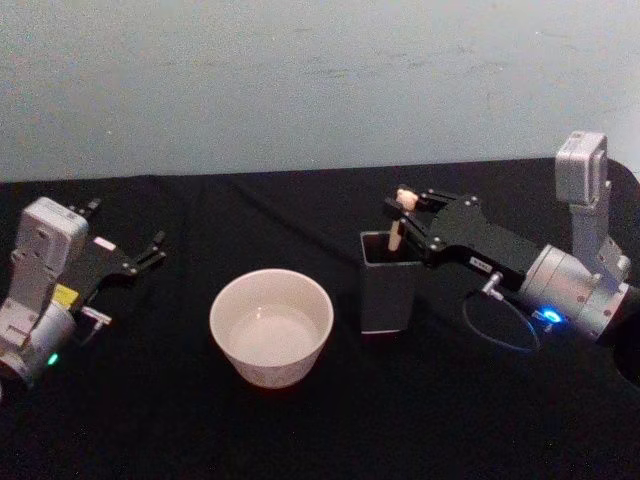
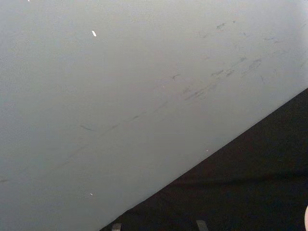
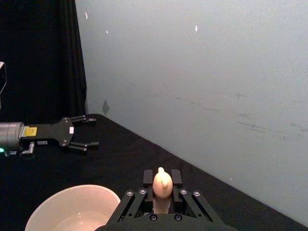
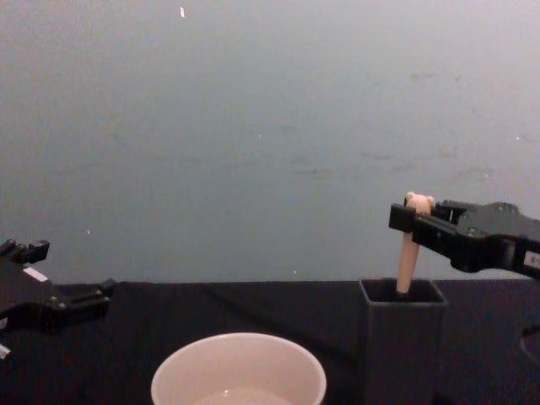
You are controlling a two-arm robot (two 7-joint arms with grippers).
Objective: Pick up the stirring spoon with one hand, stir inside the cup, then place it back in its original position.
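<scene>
The stirring spoon [image 1: 396, 236] stands upright in the dark grey square holder [image 1: 385, 292], its beige handle and bear head sticking out above the rim. My right gripper [image 1: 401, 204] reaches in from the right and is shut on the handle just under the bear head [image 3: 162, 182]. From the chest, the stirring spoon [image 4: 407, 263] rises out of the holder [image 4: 403, 348] into the right gripper [image 4: 406, 216]. The cream cup [image 1: 270, 368] sits left of the holder, a little nearer to me. My left gripper [image 1: 150, 250] rests open at the far left.
Black cloth covers the table, and a pale grey wall stands close behind it. The cup [image 4: 239, 339] and holder are only a few centimetres apart. The left gripper [image 3: 85, 131] lies well clear of the cup [image 3: 72, 188].
</scene>
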